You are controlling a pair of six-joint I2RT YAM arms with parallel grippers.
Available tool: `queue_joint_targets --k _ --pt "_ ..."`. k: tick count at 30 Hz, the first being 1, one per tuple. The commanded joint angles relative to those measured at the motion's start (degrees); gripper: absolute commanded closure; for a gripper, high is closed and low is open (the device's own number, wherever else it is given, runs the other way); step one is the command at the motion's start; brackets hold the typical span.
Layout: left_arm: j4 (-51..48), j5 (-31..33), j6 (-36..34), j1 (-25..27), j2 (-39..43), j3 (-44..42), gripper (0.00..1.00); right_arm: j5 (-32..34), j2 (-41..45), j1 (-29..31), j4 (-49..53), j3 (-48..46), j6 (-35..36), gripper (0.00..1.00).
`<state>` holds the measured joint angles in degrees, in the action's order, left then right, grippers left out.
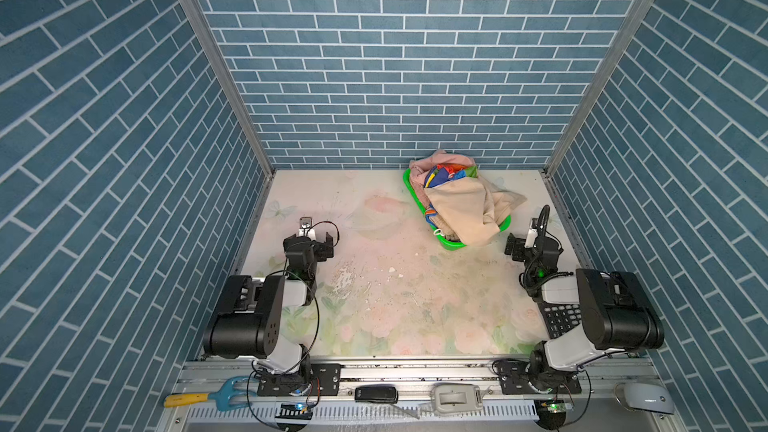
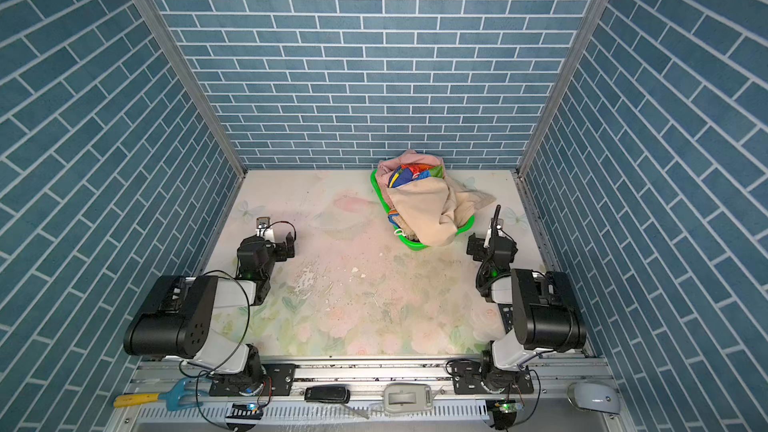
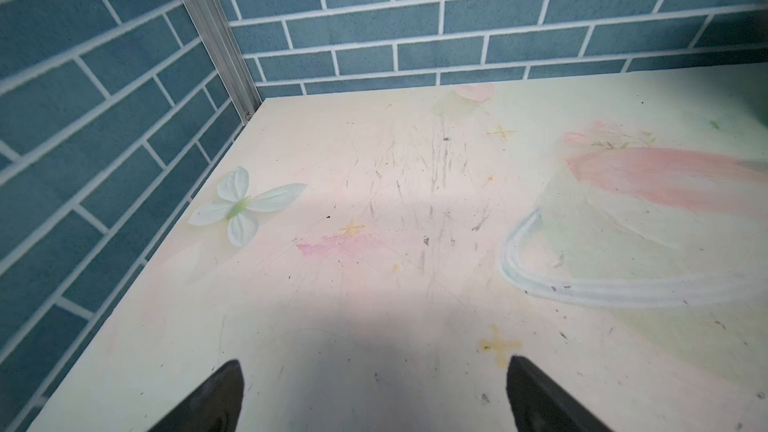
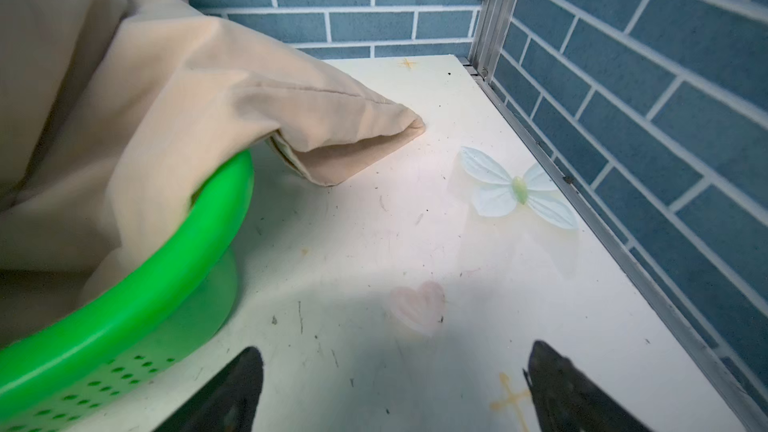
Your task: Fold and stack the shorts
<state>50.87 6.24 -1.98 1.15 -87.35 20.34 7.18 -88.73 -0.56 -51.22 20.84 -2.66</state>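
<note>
Low in both top views the arms flank the table (image 1: 395, 292); the left gripper (image 3: 374, 369) is spread wide over bare tabletop, holding nothing, well apart from the clothes; the right gripper (image 4: 397, 351) is spread and empty too, near the green basket (image 1: 451, 246). The basket lies diagonally, upper left to lower right, right of centre; the beige shorts (image 1: 461, 209) lie on top, one corner spilling over the rim onto the table; behind them sit the rainbow-striped shorts (image 1: 446, 172) and the pink shorts (image 1: 428, 164). The right arm is plainly nearer; the beige pair looks like its first pick.
</note>
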Motion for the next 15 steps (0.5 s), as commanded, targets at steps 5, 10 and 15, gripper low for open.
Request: queue_joint_targets --k 5,10,15 --pt "-0.25 0.18 -0.21 0.17 0.16 1.10 0.00 -0.22 0.57 -0.33 -0.11 0.76 0.11 0.01" --pt "-0.26 0.13 -0.21 0.17 0.17 1.11 0.00 -0.51 0.43 -0.32 0.07 0.94 0.02 0.01" --pt "-0.32 0.16 -0.15 0.17 0.17 1.04 0.00 -0.59 0.49 -0.32 0.25 0.96 0.01 0.01"
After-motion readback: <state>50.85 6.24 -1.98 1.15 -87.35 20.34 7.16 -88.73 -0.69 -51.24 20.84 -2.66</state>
